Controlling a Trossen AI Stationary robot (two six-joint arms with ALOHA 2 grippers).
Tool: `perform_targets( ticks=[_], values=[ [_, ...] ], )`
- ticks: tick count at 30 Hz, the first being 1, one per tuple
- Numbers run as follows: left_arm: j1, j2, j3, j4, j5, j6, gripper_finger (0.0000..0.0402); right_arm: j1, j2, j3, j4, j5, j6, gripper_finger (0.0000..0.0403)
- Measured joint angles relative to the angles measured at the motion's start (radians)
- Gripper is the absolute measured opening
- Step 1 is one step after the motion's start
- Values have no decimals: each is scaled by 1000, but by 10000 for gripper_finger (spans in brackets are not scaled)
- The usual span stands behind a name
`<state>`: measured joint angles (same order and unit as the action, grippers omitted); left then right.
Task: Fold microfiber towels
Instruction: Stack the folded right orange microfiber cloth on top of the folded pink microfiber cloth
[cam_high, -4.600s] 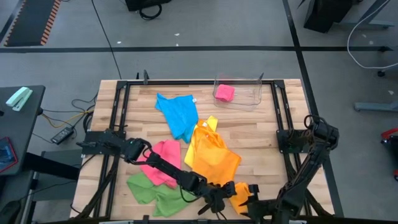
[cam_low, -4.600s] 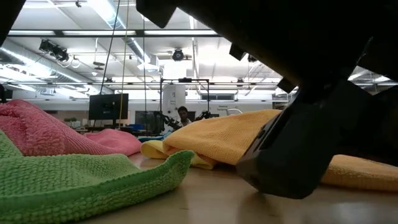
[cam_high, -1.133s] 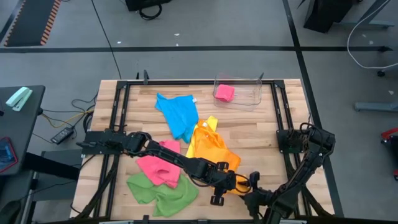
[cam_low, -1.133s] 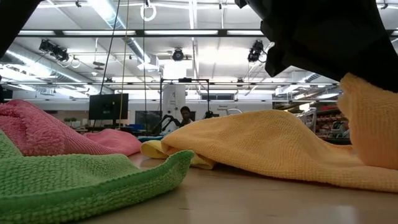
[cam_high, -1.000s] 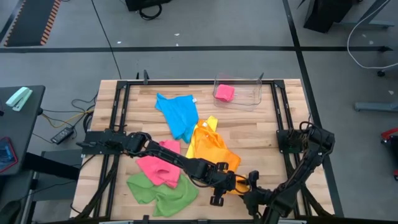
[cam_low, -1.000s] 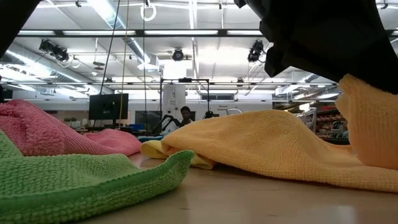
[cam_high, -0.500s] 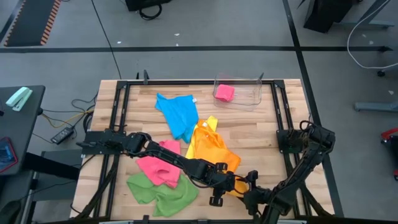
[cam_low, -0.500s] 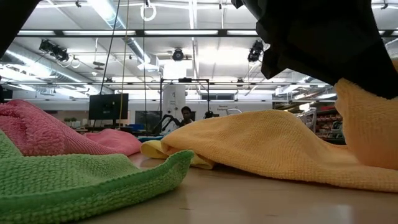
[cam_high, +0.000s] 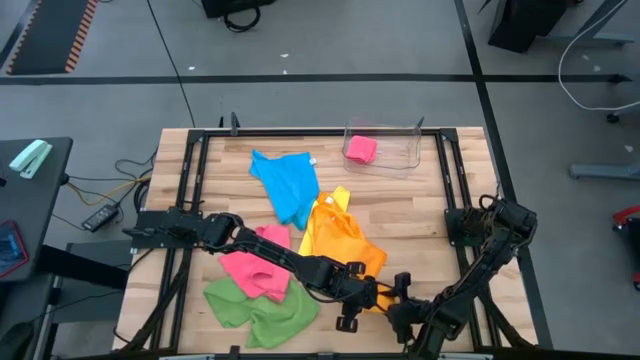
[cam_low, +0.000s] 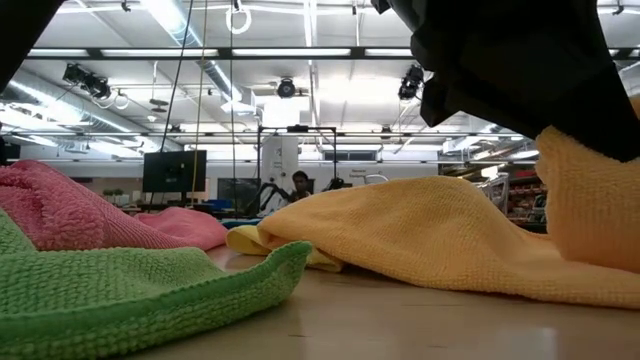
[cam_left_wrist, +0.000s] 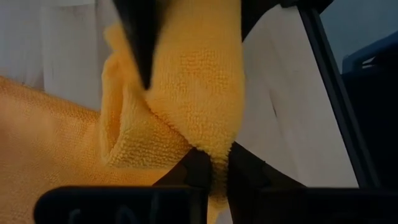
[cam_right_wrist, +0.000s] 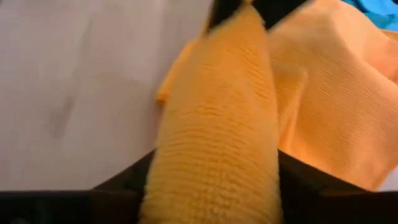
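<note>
Near the table's (cam_high: 430, 215) front edge, both grippers meet at one corner of the orange towel (cam_high: 345, 245). Just beside the left gripper (cam_high: 368, 295), bare wood opens toward the right rail; on its other side the pink towel (cam_high: 255, 268) and green towel (cam_high: 250, 305) crowd close. The left gripper is clenched on a bunched fold of the orange towel, its dark tips pinching the cloth in the left wrist view. The right gripper (cam_high: 400, 300) straddles the same raised ridge, which fills the gap between its fingers; whether it is actually gripping I cannot tell. The cloth is nubby, rumpled and lifted at this corner. Its long axis runs from the grippers away toward the blue towel (cam_high: 288, 183) and the clear bin (cam_high: 385, 150) at the far edge.
</note>
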<state>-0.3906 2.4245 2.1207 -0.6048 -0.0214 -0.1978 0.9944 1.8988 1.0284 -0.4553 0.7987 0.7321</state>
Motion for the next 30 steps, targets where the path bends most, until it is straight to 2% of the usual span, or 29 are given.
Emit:
perform_targets(
  ticks=[3, 7, 10, 14, 20, 26, 30],
  values=[
    [-6, 0, 0, 0, 0, 27, 53, -1, 0, 26, 0, -38, -33, 152],
    [-18, -16, 0, -3, 0, 67, 90, 7, -1, 60, -19, -58, -68, 77],
    [-36, -56, 0, 12, -40, 102, 119, 24, -24, 77, -84, -76, -73, 44],
    [-74, -67, 3, 38, -171, 155, 159, 53, -95, 96, -182, -63, -9, 40],
    [-110, -58, 1, 142, -399, 222, 238, 49, -150, 86, -194, -96, 24, 38],
    [-100, -58, 1, 201, -411, 216, 301, 28, -182, 86, -197, -77, 32, 38],
    [-72, -57, -2, 185, -399, 160, 316, 30, -211, 86, -191, -50, 20, 38]
  ],
)
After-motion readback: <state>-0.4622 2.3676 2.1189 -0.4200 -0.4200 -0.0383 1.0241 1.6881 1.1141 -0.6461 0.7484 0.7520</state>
